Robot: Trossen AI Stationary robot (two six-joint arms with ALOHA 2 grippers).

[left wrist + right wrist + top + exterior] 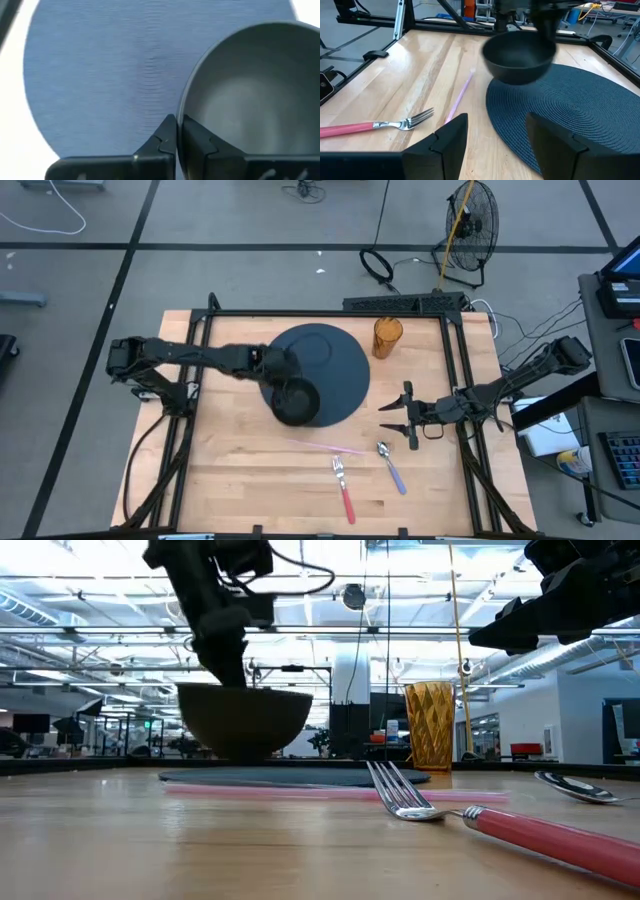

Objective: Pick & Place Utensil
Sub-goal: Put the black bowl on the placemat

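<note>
A dark bowl (pixel 295 402) is over the near-left edge of a round dark woven placemat (pixel 335 360). My left gripper (pixel 177 120) reaches in from the table's left and is shut on the bowl's rim. In the low view the bowl (pixel 245 720) appears just clear of the placemat (pixel 300 777). A red-handled fork (pixel 343 485), a purple-handled spoon (pixel 390 465) and a pink straw (pixel 325 447) lie flat on the wood near the table's near edge. My right gripper (pixel 388 418) waits open, right of the placemat, above the spoon's bowl end. My left gripper pinches the bowl's rim (pixel 182 111) on its far-left side, one finger inside the bowl and one outside. The fingers (pixel 165 137) come from above, pointing down. The bowl stays upright and, in the low and right wrist views, seems lifted slightly off the placemat.
An amber faceted cup (pixel 387 337) stands at the placemat's far-right edge. A black frame rail (pixel 330 313) runs along the table's far side and down both sides. Bare wood lies left of the fork and along the near edge.
</note>
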